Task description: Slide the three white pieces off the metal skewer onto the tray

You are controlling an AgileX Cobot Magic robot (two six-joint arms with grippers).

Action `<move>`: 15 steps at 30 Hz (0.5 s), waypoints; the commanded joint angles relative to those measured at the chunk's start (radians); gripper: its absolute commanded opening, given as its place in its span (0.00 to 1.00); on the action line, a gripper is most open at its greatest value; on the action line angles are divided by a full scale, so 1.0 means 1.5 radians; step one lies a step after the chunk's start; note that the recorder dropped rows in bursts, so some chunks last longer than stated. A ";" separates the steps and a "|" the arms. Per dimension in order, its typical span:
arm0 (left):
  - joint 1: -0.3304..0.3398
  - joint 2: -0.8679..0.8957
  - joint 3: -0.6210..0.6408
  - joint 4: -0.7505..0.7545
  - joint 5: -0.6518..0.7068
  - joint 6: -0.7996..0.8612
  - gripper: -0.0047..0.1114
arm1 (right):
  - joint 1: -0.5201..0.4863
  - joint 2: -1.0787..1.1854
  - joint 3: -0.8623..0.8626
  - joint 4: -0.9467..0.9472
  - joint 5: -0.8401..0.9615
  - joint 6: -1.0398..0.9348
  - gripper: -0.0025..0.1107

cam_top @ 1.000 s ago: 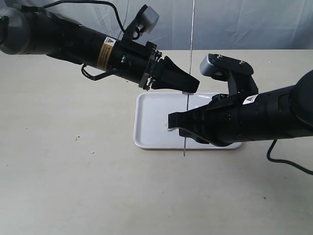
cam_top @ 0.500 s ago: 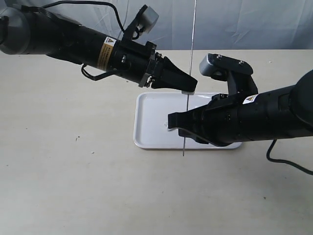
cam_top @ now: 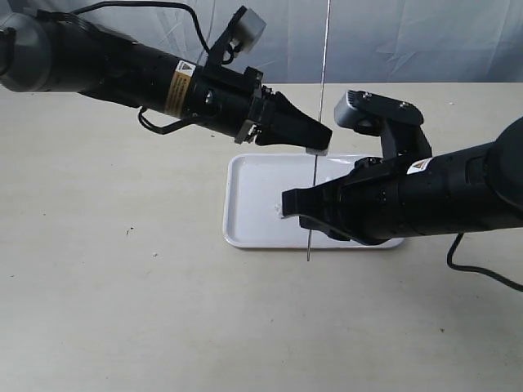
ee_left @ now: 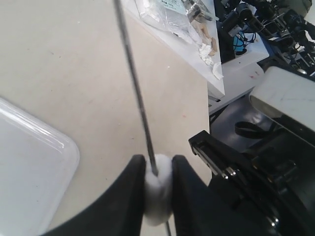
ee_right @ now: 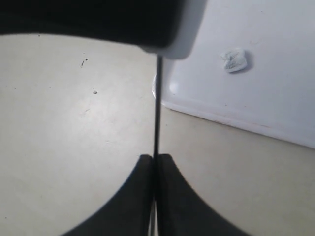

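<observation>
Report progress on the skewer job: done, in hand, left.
Done: one white piece lies on the tray. In hand: the right gripper holds the skewer upright, and the left gripper is shut on a second white piece threaded on it, not yet slid off. Left: pull that piece off and drop it onto the tray; the third piece is not in view, so its status cannot be told.

The left gripper (cam_top: 321,141) has drawn its jaws in. A second ago they stood apart on either side of the metal skewer (cam_top: 322,73). Now they press from both sides on the white piece (ee_left: 157,194) threaded on the rod, pinching it between the fingertips. The gripper's tip has stayed over the far edge of the tray (cam_top: 245,220). The skewer's upper end has leaned a touch to the right.
</observation>
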 commanded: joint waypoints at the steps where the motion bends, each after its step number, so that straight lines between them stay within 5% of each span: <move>1: -0.001 -0.005 0.000 -0.052 0.011 0.010 0.19 | 0.019 0.017 0.005 -0.015 0.013 -0.008 0.02; 15: 0.028 -0.005 -0.006 -0.090 0.012 0.020 0.19 | 0.057 0.065 0.005 -0.013 -0.004 -0.004 0.02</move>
